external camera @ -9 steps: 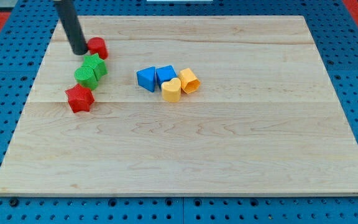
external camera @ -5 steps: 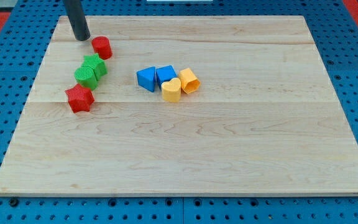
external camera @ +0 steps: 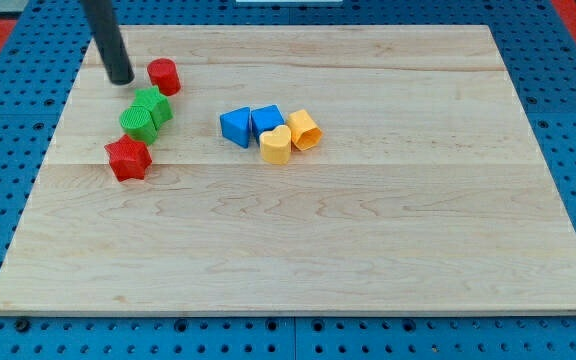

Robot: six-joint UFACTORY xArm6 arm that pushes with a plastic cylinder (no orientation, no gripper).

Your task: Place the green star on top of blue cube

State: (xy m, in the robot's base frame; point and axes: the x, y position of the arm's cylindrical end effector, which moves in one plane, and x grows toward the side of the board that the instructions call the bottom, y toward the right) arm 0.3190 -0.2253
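The green star (external camera: 154, 102) lies at the board's upper left, touching a round green block (external camera: 138, 122) at its lower left. The blue cube (external camera: 267, 121) sits near the board's middle, with a second blue block (external camera: 236, 127) against its left side. My tip (external camera: 121, 78) is on the board up and to the left of the green star, apart from it, and left of a red cylinder (external camera: 163, 76).
A red star (external camera: 128, 158) lies below the green pair. A yellow heart (external camera: 276, 145) and a yellow block (external camera: 305, 130) touch the blue cube's lower right. The wooden board (external camera: 298, 230) rests on a blue pegboard.
My tip moved up the board away from the red cylinder, then came back down and to the left. The red cylinder shifted slightly right. The other blocks have not moved.
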